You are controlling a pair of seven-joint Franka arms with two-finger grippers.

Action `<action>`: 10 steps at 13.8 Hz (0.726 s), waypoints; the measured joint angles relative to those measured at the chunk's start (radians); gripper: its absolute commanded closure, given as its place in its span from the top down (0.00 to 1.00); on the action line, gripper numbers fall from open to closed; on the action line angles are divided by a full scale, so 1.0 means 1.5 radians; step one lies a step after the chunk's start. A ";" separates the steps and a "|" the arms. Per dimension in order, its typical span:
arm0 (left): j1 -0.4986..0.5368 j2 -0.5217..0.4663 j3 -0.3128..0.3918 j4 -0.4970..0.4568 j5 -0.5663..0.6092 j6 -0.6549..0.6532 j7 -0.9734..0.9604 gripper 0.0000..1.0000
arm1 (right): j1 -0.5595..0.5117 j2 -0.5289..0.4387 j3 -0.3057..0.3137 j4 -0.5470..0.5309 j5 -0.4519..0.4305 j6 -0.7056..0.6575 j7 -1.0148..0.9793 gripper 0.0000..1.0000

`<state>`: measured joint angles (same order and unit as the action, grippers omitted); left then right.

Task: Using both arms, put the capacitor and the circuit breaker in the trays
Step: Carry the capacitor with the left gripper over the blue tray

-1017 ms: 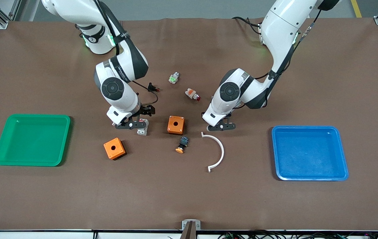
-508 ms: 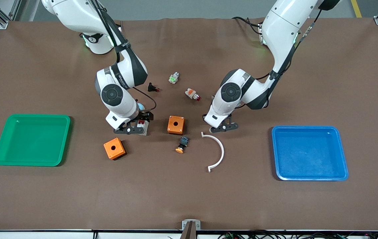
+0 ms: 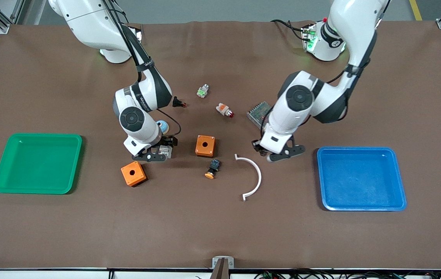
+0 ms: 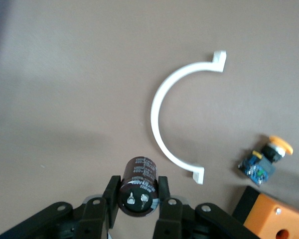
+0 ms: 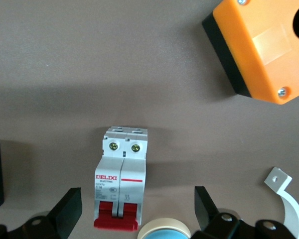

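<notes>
The capacitor (image 4: 138, 185), a stubby dark cylinder with two metal terminals on its end, sits clamped between the fingers of my left gripper (image 4: 138, 193). The left gripper (image 3: 279, 154) hangs over bare table between the white curved strip (image 3: 254, 176) and the blue tray (image 3: 361, 179). The circuit breaker (image 5: 120, 174), white-grey with two red levers, lies flat on the table. My right gripper (image 5: 137, 209) is low over its lever end, fingers (image 5: 67, 213) spread wide on either side without touching it. From the front the breaker (image 3: 166, 150) mostly hides under the right gripper (image 3: 157, 154).
A green tray (image 3: 36, 163) lies toward the right arm's end. Two orange boxes (image 3: 205, 145) (image 3: 133, 173) flank the breaker, with a blue-capped round part (image 3: 162, 126) beside it. Several buttons (image 3: 212, 168) (image 3: 224, 110) (image 3: 178, 102) and a grey finned module (image 3: 259, 112) lie mid-table.
My left gripper closed on the capacitor, lifted it and carried it toward the blue tray, uncovering the grey module. My right gripper sank lower around the circuit breaker, still open.
</notes>
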<state>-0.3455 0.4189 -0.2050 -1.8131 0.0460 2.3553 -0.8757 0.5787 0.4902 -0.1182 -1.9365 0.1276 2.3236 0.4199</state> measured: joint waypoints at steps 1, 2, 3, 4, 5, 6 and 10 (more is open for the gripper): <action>0.015 -0.011 0.000 0.001 0.018 -0.007 0.003 0.00 | 0.000 0.002 0.001 0.002 0.000 0.000 0.003 0.94; 0.029 -0.020 0.001 0.006 0.035 -0.012 0.005 0.00 | 0.001 0.004 0.001 0.004 0.001 0.000 0.005 0.87; 0.045 -0.027 0.001 0.015 0.044 -0.023 0.010 0.00 | 0.001 0.005 0.002 0.005 0.002 0.000 0.005 0.79; 0.061 -0.032 0.001 0.029 0.049 -0.041 0.026 0.00 | 0.001 0.007 0.002 0.007 0.002 0.001 0.006 0.73; 0.076 -0.034 0.001 0.043 0.049 -0.060 0.051 0.00 | 0.001 0.009 0.002 0.009 0.002 0.001 0.006 0.66; 0.093 -0.036 0.001 0.059 0.050 -0.080 0.077 0.00 | 0.001 0.010 0.002 0.011 0.002 0.001 0.006 0.59; 0.171 -0.038 0.001 0.093 0.050 -0.148 0.217 0.00 | 0.001 0.011 0.002 0.015 0.010 0.001 0.008 0.41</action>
<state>-0.0893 0.3624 -0.2032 -1.6739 0.1214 2.1327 -0.5503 0.5797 0.5074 -0.1153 -1.9147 0.1427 2.3257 0.4313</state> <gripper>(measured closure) 0.656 0.485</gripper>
